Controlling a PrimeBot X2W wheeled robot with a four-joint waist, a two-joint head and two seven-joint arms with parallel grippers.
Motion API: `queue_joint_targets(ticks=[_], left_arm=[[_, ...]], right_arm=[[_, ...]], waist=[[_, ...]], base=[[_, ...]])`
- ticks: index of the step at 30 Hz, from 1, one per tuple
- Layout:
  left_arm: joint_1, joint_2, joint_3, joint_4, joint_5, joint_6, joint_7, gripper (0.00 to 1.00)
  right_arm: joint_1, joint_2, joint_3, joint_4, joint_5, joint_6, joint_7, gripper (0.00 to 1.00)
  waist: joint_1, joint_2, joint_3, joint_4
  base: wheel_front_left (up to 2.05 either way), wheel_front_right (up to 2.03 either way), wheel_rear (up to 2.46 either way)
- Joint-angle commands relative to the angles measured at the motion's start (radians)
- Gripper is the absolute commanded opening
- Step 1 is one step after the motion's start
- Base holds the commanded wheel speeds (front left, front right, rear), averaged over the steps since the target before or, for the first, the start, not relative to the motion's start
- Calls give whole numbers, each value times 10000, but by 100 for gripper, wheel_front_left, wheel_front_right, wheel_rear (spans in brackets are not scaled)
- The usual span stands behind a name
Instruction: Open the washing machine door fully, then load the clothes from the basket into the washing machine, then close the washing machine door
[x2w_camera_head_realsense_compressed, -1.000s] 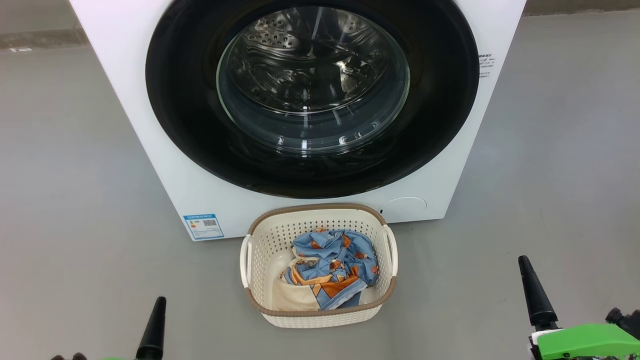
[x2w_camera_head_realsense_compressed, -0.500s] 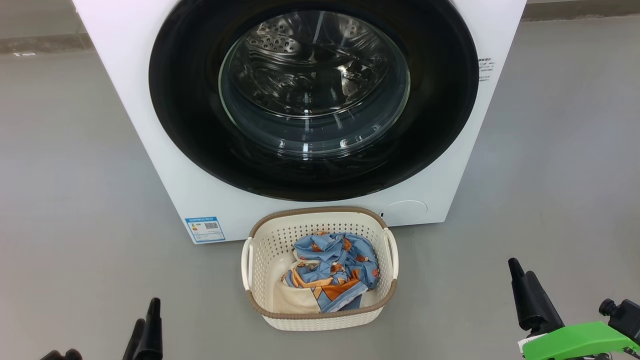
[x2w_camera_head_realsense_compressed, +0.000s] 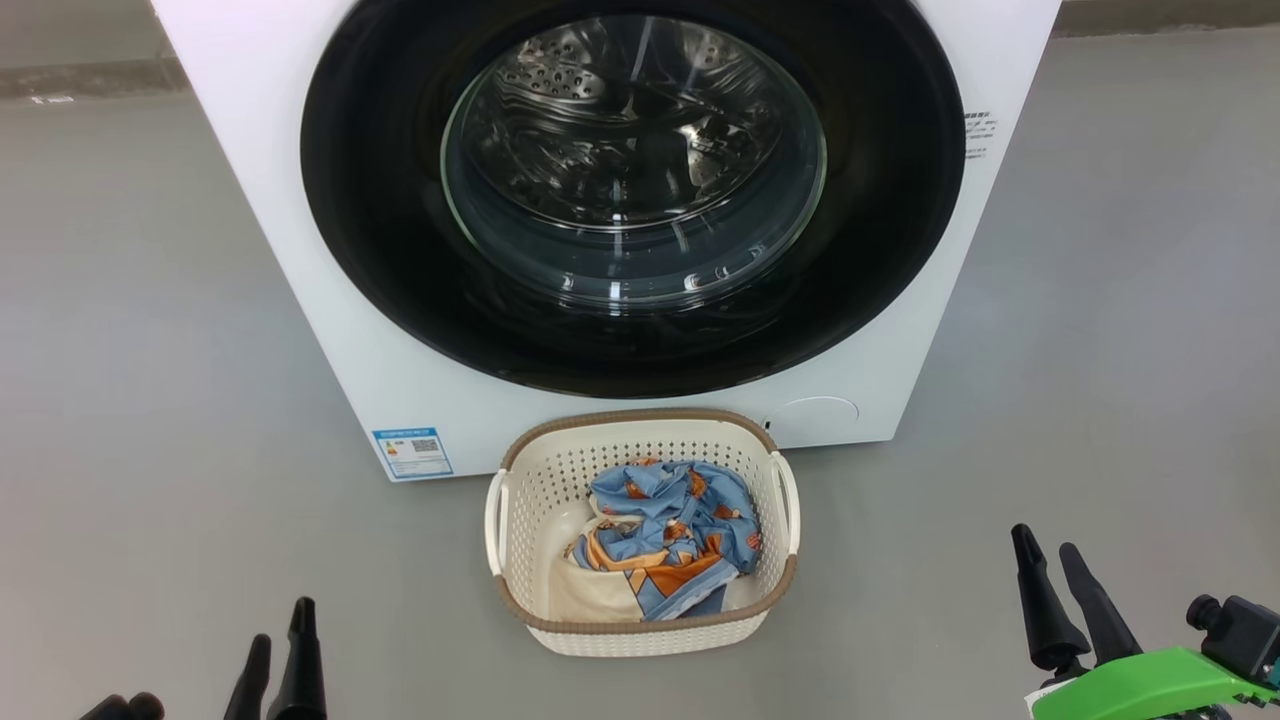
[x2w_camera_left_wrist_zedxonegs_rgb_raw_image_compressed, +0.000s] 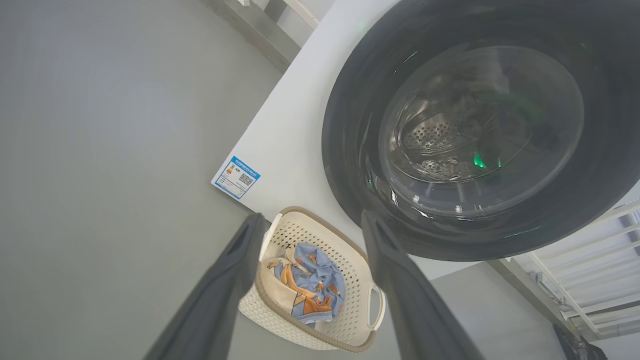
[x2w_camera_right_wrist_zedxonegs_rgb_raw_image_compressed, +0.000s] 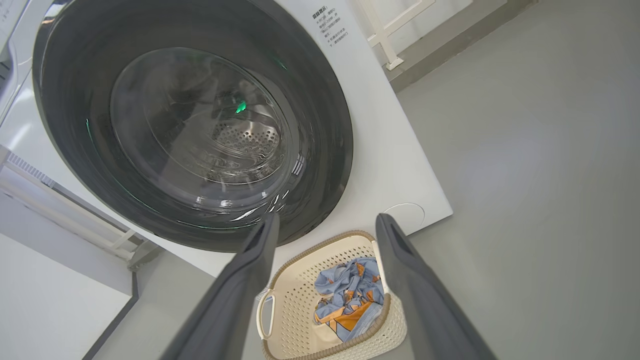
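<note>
The white washing machine (x2w_camera_head_realsense_compressed: 330, 330) fills the top of the head view, its round black-rimmed door (x2w_camera_head_realsense_compressed: 380, 230) shut flat against the front. Directly before it on the floor stands the cream basket (x2w_camera_head_realsense_compressed: 640, 635) holding the clothes (x2w_camera_head_realsense_compressed: 665, 535), blue patterned fabric over a cream piece. My left gripper (x2w_camera_head_realsense_compressed: 280, 640) is at the lower left and my right gripper (x2w_camera_head_realsense_compressed: 1045, 555) at the lower right, both open, empty and well apart from basket and door. Both wrist views look between open fingers at the basket (x2w_camera_left_wrist_zedxonegs_rgb_raw_image_compressed: 350, 290) (x2w_camera_right_wrist_zedxonegs_rgb_raw_image_compressed: 300, 300), clothes (x2w_camera_left_wrist_zedxonegs_rgb_raw_image_compressed: 310, 285) (x2w_camera_right_wrist_zedxonegs_rgb_raw_image_compressed: 350, 295) and door (x2w_camera_left_wrist_zedxonegs_rgb_raw_image_compressed: 350, 150) (x2w_camera_right_wrist_zedxonegs_rgb_raw_image_compressed: 320, 150).
Grey floor (x2w_camera_head_realsense_compressed: 150, 400) spreads wide on both sides of the machine. A blue label (x2w_camera_head_realsense_compressed: 412, 452) sits at the machine's lower left and a round white cap (x2w_camera_head_realsense_compressed: 815, 412) at its lower right. White railings (x2w_camera_left_wrist_zedxonegs_rgb_raw_image_compressed: 575, 255) stand beyond the machine.
Both grippers have turned about their wrists, so that two fingers of each now show instead of one. The right gripper has stayed at the same height. The picture has shifted a little.
</note>
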Motion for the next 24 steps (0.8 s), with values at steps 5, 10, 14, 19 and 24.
queue_joint_targets(ticks=[5, 10, 14, 19, 24], left_arm=[[-136, 191, 258, -393, 850, -57, -273, 100], [-136, 204, 245, -457, 1415, -55, -421, 100], [-128, 215, 223, -520, 1872, -58, -539, 100], [-104, 228, 214, -604, 2457, -62, -686, 100], [-55, 241, 197, -691, 3074, -61, -834, 100]], right_arm=[[-63, -131, 92, -311, -947, 9, -293, 100], [-41, -116, 131, -396, -1583, 10, -440, 100], [-25, -140, 170, -467, -2094, 10, -557, 100], [-4, -177, 213, -571, -2751, 11, -703, 100], [20, -202, 197, -664, -3381, 12, -850, 100]], waist=[[-1, 0, 49, -2], [-1, 0, 86, 0], [-1, 0, 95, 13], [-1, 0, 101, 30], [-1, 0, 90, 46]], base=[[0, 0, 0], [0, 0, 0], [0, 0, 0], [0, 0, 0], [0, 0, 0]])
